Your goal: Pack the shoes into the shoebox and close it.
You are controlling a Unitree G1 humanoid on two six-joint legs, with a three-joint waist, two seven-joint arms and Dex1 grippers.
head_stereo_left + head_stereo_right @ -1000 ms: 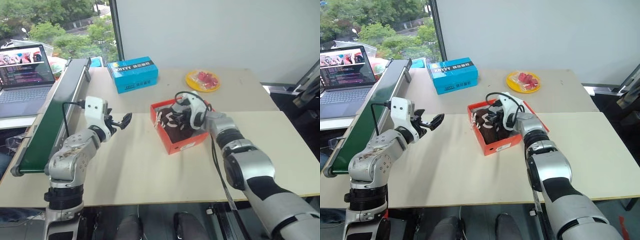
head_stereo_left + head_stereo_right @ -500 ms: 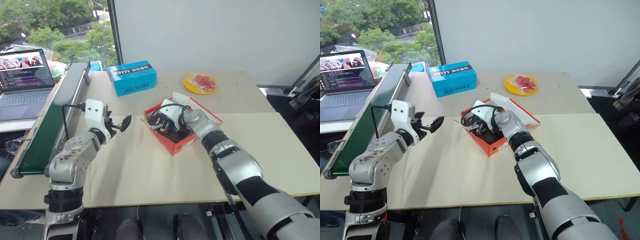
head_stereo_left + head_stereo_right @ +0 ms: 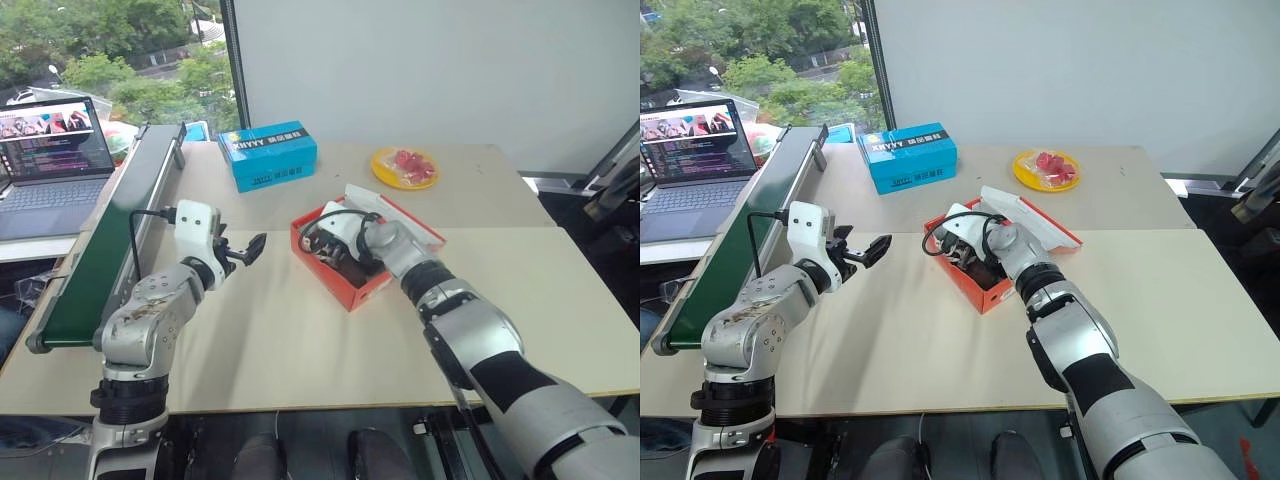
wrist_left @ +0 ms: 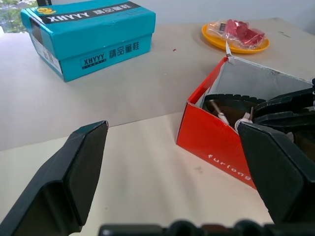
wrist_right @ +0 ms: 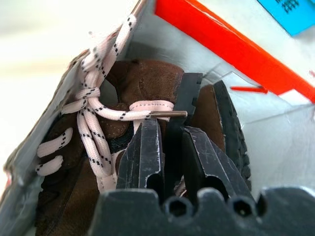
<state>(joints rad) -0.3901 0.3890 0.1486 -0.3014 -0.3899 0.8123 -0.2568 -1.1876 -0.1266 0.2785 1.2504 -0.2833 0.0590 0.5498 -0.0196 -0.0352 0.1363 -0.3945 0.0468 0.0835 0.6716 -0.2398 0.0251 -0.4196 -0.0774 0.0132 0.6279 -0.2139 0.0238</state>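
1. Since a second ago the right pincer (image 3: 962, 248) has rolled at the wrist and slid toward the robot's left end of the shoebox (image 3: 985, 290), and the box has shifted and turned a little on the surface (image 3: 940, 340) with it.
2. I judge that this is a tucking step: both shoes (image 5: 123, 118) already lie inside, and the pincer is settling them low enough for the lid to come down.
3. In the right wrist view the right pincer's fingers (image 5: 145, 147) stand nearly together with only a thin slit between them, pressed among the shoes. Whether they pinch a lace or part of a shoe I cannot tell.
4. The left pincer (image 3: 247, 249) hangs spread wide and empty above the surface, apart from the box, as it did a second ago.
5. The shoebox sits near the middle of the surface, orange-red outside and white inside. Its lid (image 3: 1032, 215) is tipped back on the far side, so closing is not yet done.
6. The shoes are dark brown with pale pink, black-flecked laces (image 5: 93, 123). One lies on its side with its black treaded sole against the box wall.
7. A lace loop reaches up near the box rim and may catch under the lid.
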